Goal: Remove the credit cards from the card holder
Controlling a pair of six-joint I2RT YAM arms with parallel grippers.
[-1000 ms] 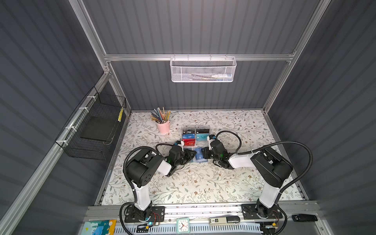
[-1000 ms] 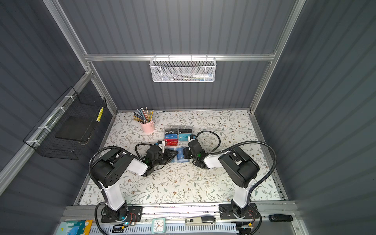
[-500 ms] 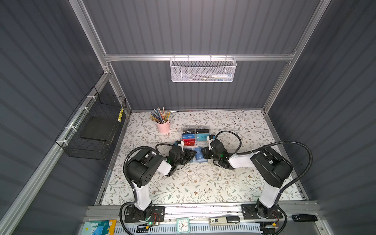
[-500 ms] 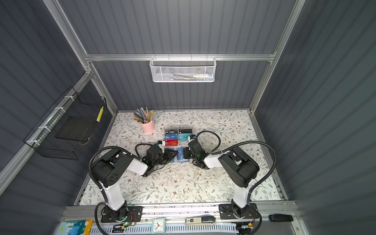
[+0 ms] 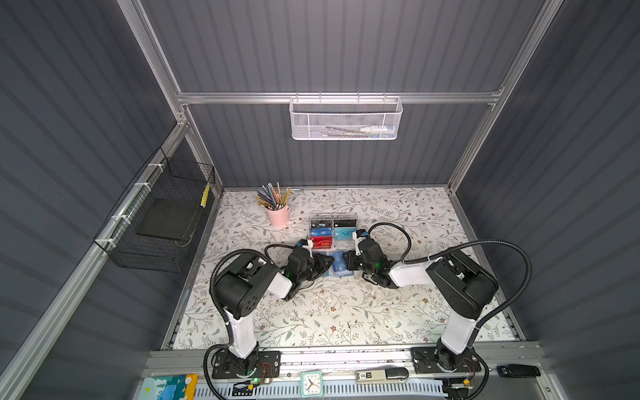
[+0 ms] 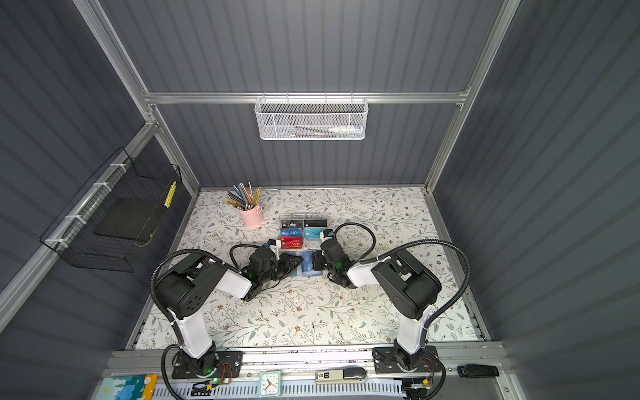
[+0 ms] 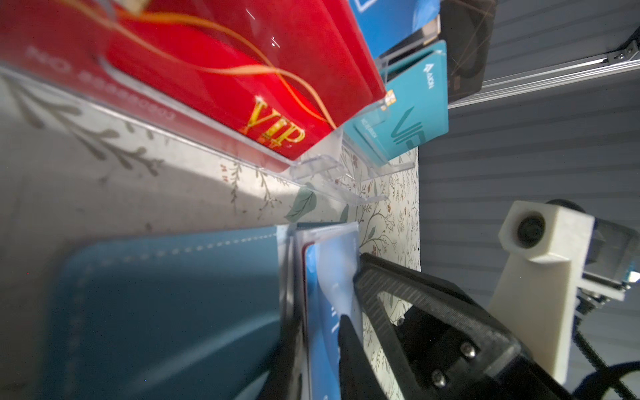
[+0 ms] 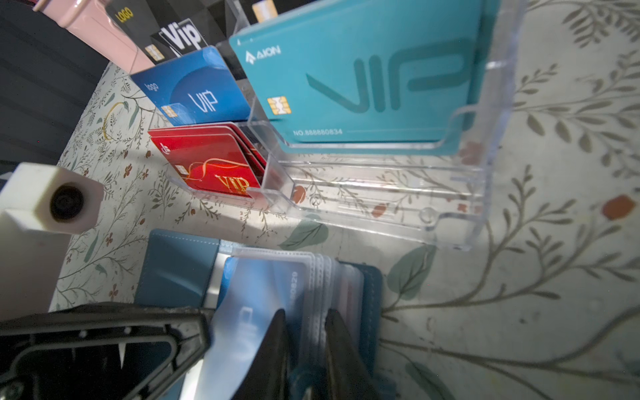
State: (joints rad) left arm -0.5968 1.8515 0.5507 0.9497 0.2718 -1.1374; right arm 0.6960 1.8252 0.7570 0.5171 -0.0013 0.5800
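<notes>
The blue-grey card holder [image 5: 338, 266] [image 6: 307, 266] lies open on the floral table between both grippers. In the left wrist view its cover [image 7: 166, 294] lies flat, and my left gripper [image 7: 318, 360] is part open at the blue credit card [image 7: 313, 277], which sits in a clear sleeve. My right gripper [image 8: 306, 343] is shut on the stack of clear sleeves [image 8: 322, 277] next to that blue card [image 8: 242, 287]. In both top views the left gripper [image 5: 325, 265] and the right gripper [image 5: 347, 259] face each other across the holder.
A clear acrylic rack [image 5: 332, 232] with red, blue, teal and black VIP cards stands just behind the holder. A pink pencil cup [image 5: 278, 214] stands at the back left. A black wire basket [image 5: 162, 221] hangs on the left wall and a white mesh basket [image 5: 344, 119] on the back wall.
</notes>
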